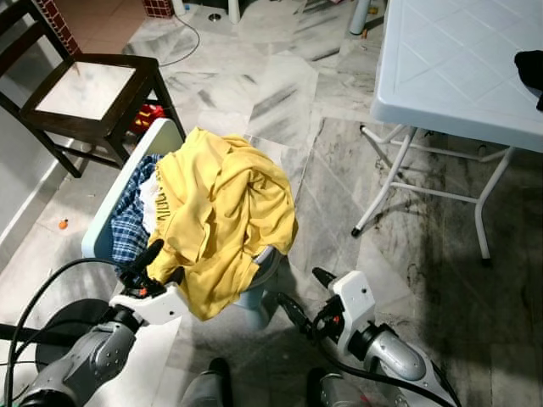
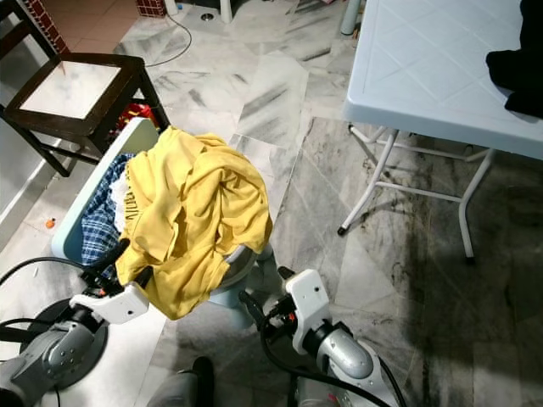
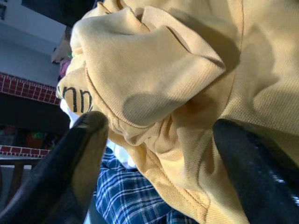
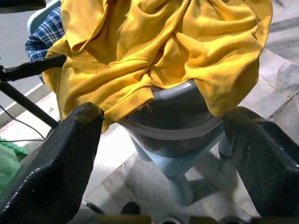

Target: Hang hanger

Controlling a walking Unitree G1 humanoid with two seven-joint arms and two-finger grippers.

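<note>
Fingers of the left claw stand apart, pushed up against the near left edge of a yellow shirt; in the left wrist view the cloth bulges between the two black fingers without being pinched. Just past this claw, under the shirt, lies a blue checked garment with a bit of white cloth beside it, all heaped in a grey tub on a pale blue chair whose backrest shows at the left. The shirt drapes over the tub's near right side and hangs down its grey-blue wall.

The right claw hovers high over the marble floor, just to the right of the tub, its fingers spread wide and holding nothing; its wrist view looks back at the shirt's hanging hem and the pale blue chair's legs.

Farther off, beyond the left claw, stands a dark wooden chair with a pale seat. Well beyond the right claw is a white folding surface on thin white legs, with a black garment lying at its right edge. No hanger can be made out in any view.
</note>
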